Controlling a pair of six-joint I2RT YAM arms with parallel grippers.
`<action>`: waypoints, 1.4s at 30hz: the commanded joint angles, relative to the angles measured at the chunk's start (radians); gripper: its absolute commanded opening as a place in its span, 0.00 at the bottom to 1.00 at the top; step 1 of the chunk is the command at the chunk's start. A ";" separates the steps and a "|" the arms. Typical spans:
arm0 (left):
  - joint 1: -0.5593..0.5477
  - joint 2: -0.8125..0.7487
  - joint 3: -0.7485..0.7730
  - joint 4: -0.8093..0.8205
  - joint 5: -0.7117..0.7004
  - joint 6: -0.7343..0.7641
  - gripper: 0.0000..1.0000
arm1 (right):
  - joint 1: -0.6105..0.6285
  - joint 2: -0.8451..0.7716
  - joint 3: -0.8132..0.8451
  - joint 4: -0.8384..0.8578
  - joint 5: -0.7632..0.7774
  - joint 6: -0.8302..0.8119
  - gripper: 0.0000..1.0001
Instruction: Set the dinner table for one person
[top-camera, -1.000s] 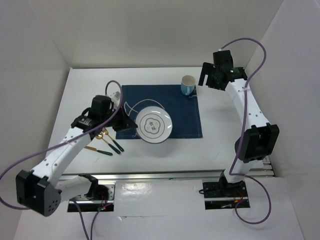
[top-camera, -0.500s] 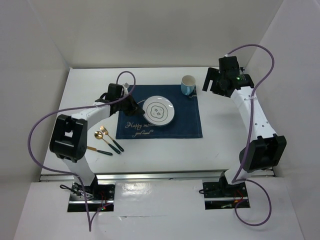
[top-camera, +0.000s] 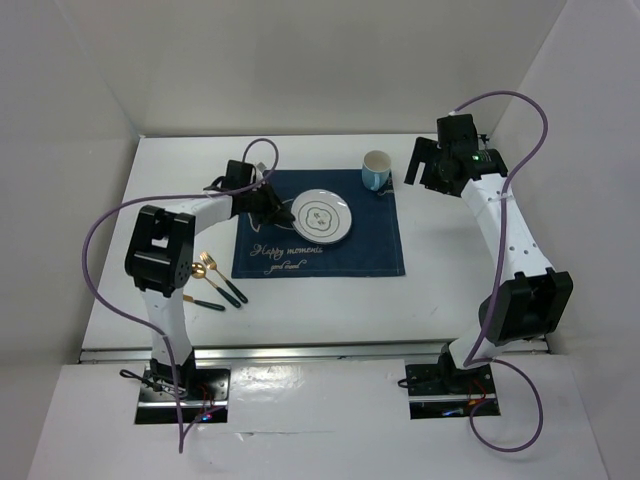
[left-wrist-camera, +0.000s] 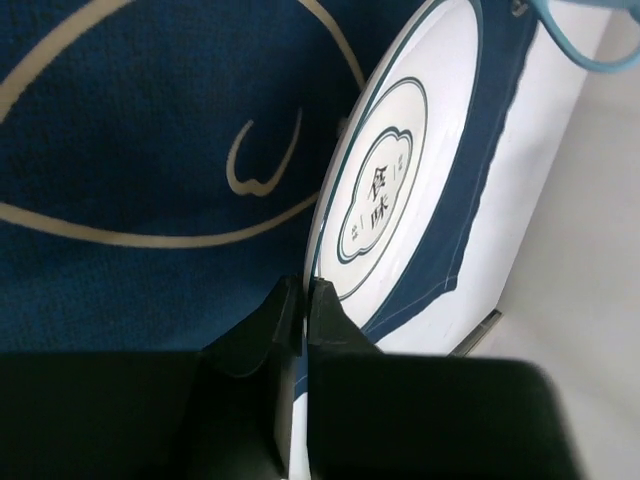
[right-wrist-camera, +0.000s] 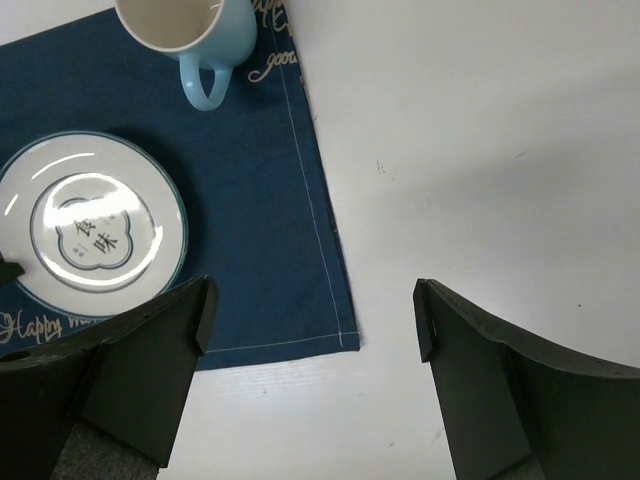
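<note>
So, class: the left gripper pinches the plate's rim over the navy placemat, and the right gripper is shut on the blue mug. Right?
No. The right wrist view shows the right gripper open, apart from the blue mug. The left gripper does pinch the plate's rim over the navy placemat.

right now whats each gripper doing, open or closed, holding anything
Left gripper: closed on the rim of the plate.
Right gripper: open, holding nothing.
</note>
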 joint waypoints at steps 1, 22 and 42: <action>-0.017 0.040 0.108 -0.094 -0.016 0.033 0.17 | -0.005 -0.032 0.018 -0.015 0.014 0.010 0.92; -0.031 -0.348 0.281 -0.711 -0.674 0.225 1.00 | 0.378 0.074 0.084 0.084 -0.165 -0.018 0.92; 0.344 -0.825 0.221 -0.981 -0.675 0.188 1.00 | 0.969 0.712 0.356 0.352 -0.204 -0.004 0.62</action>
